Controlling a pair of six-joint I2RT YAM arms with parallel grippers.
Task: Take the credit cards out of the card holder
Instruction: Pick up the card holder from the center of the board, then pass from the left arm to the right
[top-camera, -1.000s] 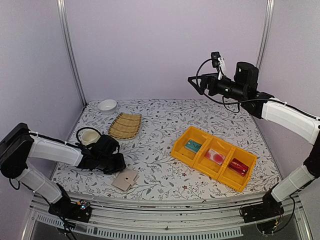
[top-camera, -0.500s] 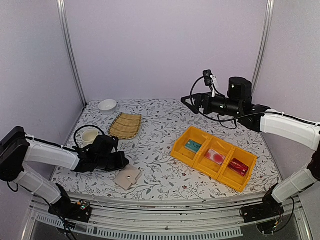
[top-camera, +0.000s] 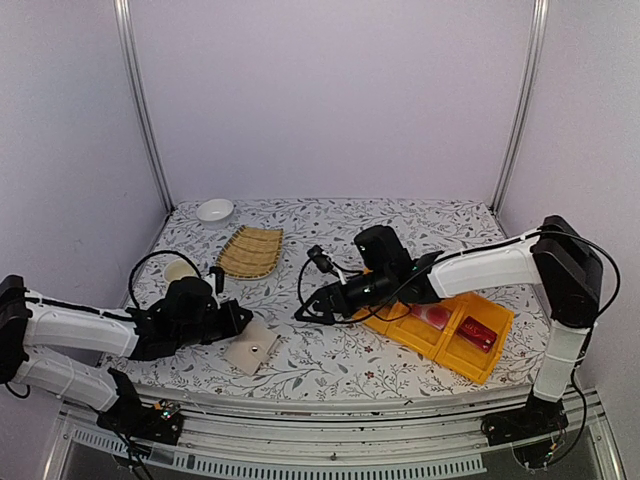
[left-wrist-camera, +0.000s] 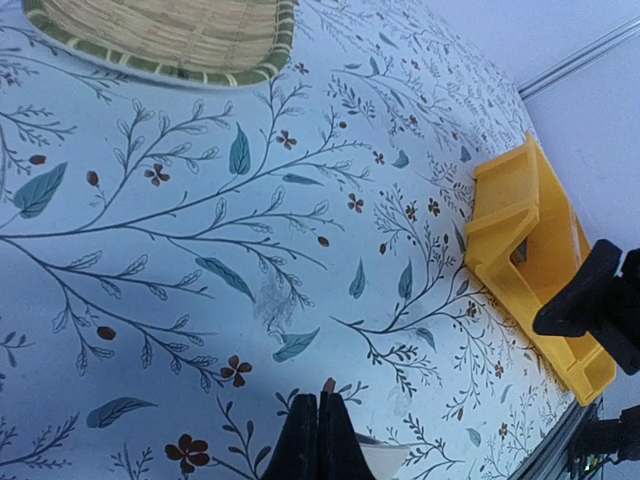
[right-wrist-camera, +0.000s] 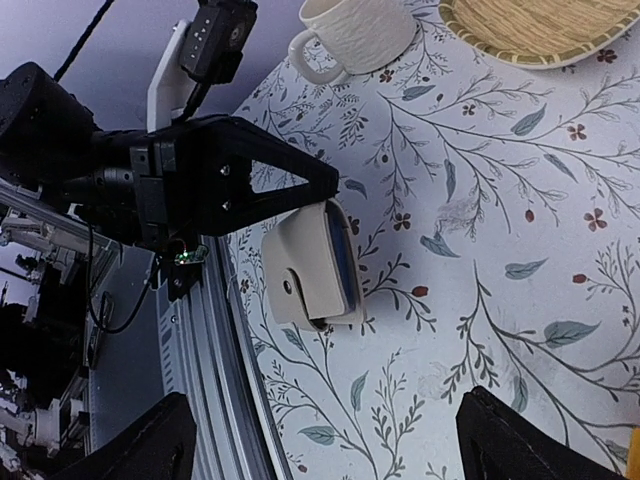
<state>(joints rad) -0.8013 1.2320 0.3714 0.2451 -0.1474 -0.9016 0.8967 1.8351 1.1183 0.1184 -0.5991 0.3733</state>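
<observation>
Floral-print tabletop (top-camera: 330, 240), near edge: beige card holder (top-camera: 250, 349) held up at a tilt, slightly ajar, left gripper (top-camera: 238, 319) clamped fully closed, tips at its far edge. Beyond: right gripper (top-camera: 308, 311) spread wide, empty, hovering beside yellow tray (top-camera: 455, 358); red-circle credit card (top-camera: 432, 316) in middle compartment.

Matt, leather-like card holder (right-wrist-camera: 310, 265); smooth yellow plastic trays (top-camera: 465, 365).

Light was bright, even and cool, leaving only soft shadows on the table (top-camera: 330, 365). In the left wrist view the near fingertips (left-wrist-camera: 303, 450) were blurred; the right wrist view darkened leftward.
</observation>
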